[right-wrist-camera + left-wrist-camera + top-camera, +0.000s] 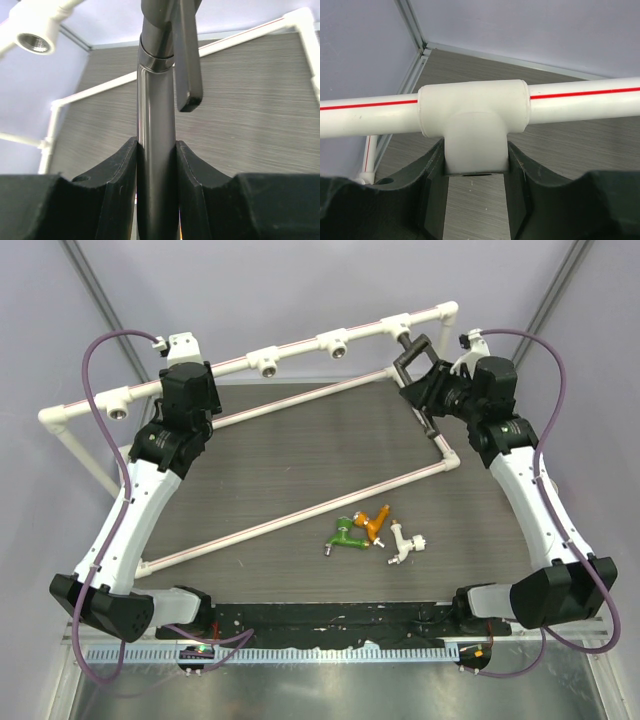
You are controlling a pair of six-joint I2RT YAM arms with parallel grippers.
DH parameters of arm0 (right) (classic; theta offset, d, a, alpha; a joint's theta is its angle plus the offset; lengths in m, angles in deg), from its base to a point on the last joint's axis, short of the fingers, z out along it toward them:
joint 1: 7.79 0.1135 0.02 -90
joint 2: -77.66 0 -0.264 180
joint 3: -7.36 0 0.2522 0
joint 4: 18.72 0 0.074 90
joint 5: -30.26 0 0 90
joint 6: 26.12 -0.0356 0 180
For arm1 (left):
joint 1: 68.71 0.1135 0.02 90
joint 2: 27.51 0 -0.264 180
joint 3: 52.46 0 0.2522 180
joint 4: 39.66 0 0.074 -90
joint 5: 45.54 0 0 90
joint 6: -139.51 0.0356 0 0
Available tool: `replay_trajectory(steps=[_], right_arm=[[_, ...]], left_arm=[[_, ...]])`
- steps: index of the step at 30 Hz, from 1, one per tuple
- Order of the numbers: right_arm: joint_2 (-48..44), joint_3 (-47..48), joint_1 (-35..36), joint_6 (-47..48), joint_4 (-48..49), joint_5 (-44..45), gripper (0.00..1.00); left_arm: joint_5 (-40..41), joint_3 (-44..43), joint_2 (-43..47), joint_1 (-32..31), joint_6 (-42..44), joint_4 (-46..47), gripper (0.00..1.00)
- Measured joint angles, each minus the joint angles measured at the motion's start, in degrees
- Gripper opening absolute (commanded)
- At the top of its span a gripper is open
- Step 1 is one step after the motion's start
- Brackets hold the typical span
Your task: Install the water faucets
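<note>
The black faucet (412, 352) stands at the far right tee of the white pipe frame (300, 348), its threaded end at the tee socket. My right gripper (428, 390) is shut on its long tube (156, 100); the crosswise handle (187, 60) shows above the fingers. My left gripper (186, 398) is shut on a tee socket (475, 130) of the frame's upper rail, whose stem sits between its fingers. The green faucet (345, 533), orange faucet (377, 523) and white faucet (403, 543) lie loose together on the table at the near middle.
The frame's lower pipes (300, 512) run across the dark table (300, 455). Open threaded sockets (268, 366) face forward on the upper rail; one shows in the right wrist view (32, 42). Grey walls close in the back and sides.
</note>
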Motion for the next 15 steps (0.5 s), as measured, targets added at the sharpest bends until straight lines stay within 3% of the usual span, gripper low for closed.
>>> replay_trajectory(steps=[15], right_arm=[[2.1, -4.2, -6.6, -26.9, 14.8, -17.8, 0.01]], left_arm=[[-0.6, 0.2, 0.0, 0.3, -0.2, 1.2, 0.00]])
